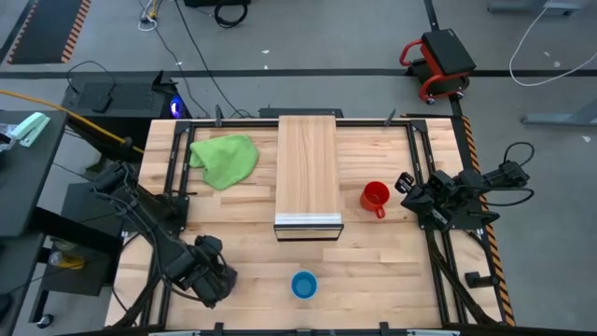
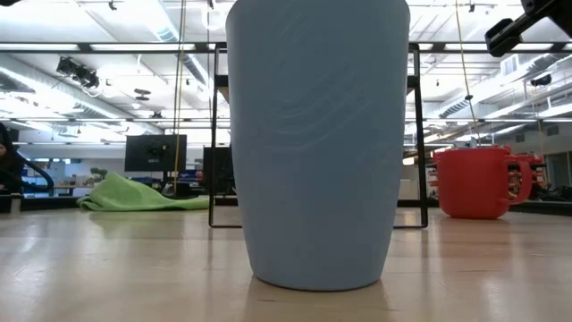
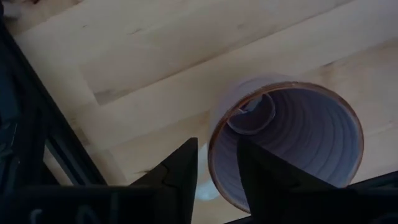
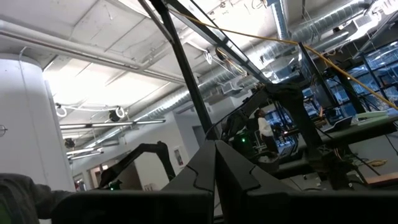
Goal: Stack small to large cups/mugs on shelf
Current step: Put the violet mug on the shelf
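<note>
The translucent purple cup shows clearly only in the left wrist view, its mouth facing the camera, above the wooden table. My left gripper is near the table's near-left corner and is open at this cup. The blue cup stands on its base near the near edge, and fills the low view. The red mug stands to the right of the shelf. My right gripper waits beside the mug's right, shut, touching nothing. My left gripper is open at the purple cup's rim. One finger is inside the cup and the other is outside. The fingers come from above, pointing down. Whether the cup's base rests on the table, I cannot tell.
A green cloth lies left of the shelf, toward the far-left part of the table. The shelf has a silver strip at its near end and a bare top. Black rails run along the table's left and right sides.
</note>
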`<action>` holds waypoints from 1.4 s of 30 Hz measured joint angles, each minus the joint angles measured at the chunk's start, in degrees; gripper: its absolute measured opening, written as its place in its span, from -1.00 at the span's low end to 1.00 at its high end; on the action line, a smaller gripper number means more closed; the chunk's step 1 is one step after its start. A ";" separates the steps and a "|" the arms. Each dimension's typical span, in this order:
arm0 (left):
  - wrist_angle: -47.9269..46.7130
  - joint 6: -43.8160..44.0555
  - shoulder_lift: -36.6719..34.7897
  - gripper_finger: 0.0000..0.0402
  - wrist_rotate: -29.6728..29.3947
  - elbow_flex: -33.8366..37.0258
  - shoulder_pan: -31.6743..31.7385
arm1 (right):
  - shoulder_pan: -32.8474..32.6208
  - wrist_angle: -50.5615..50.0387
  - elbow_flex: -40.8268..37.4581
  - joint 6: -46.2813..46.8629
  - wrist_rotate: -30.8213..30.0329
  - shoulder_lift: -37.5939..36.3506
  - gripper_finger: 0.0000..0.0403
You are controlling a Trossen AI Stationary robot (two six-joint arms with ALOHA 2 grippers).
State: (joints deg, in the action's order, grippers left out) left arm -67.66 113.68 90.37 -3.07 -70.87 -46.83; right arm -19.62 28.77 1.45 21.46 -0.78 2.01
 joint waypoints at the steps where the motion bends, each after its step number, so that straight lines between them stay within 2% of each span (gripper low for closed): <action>1: 0.10 -0.53 0.00 -0.38 0.00 0.00 0.22 | -0.02 -0.02 -0.01 0.00 0.00 -0.01 -0.93; 16: 0.11 -8.30 0.00 -0.39 0.83 0.02 2.65 | -0.01 -0.01 -0.01 0.00 0.00 -0.01 -0.93; 27: 0.48 -4.59 0.00 -0.39 3.98 0.04 2.13 | 0.00 -0.02 -0.02 0.01 0.00 -0.01 -0.93; 42: 0.21 -5.36 0.00 -0.42 2.46 0.07 2.04 | -0.02 -0.02 0.00 0.01 0.00 0.01 -0.93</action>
State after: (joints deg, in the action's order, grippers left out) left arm -67.44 108.32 90.37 -0.61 -70.80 -44.80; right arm -19.64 28.75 1.45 21.47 -0.78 2.02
